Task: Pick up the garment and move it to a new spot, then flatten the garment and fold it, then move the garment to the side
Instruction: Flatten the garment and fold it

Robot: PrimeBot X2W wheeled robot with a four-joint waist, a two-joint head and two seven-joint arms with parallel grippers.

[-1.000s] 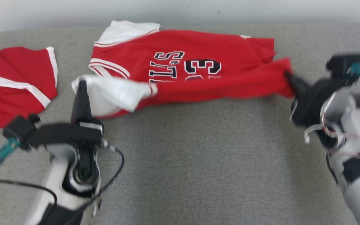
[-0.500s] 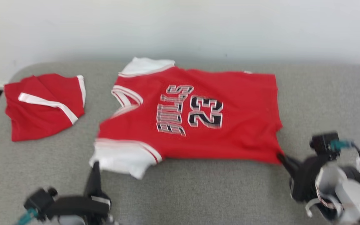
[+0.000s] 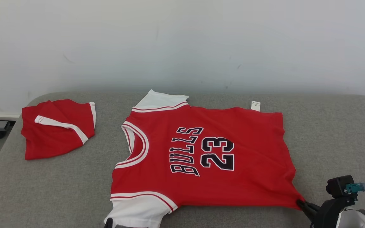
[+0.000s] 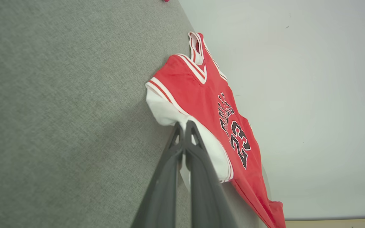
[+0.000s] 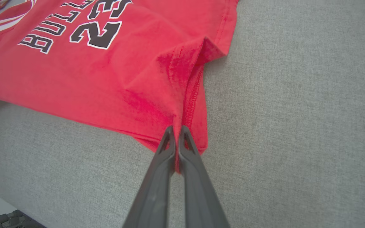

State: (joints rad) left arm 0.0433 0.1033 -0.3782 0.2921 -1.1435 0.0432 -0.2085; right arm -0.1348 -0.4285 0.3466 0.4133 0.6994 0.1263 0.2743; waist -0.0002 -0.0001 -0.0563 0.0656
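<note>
"Now that the red basketball jersey with white sleeves and black lettering (image 3: 201, 158) is lying opened out, where a second ago its near half was bunching up over the print, I am counting the flattening as nearly done."

"Where is it sitting?"

"It is lying print-up across the middle of the head view, on the grey fabric cushion (image 3: 59, 196), collar pointing to the left of the frame and hem to the right. A folded red garment with white stripes (image 3: 55, 129) is lying well apart from it at the upper left."

"And your fingers?"

"Both pairs are clenching cloth. My left gripper (image 4: 184, 125) is pinching the edge of the near white sleeve (image 3: 138, 212) at the bottom edge of the head view. My right gripper (image 5: 176, 131) is nipping the near red hem corner at the lower right. Neither has been letting go during the pull."

"Anything looking wrong?"

"In the right wrist view, cloth is puckering in a ridge running up from my fingertips, and a small flap is folding over along the hem further up. My head camera has also been tilting up, so more of the pale wall (image 3: 182, 47) is showing. I am not reading that as the jersey shifting."

"So what is coming?"

"I am judging that both held corners are needing to settle onto the cushion before any release, and folding is coming after that."
</note>
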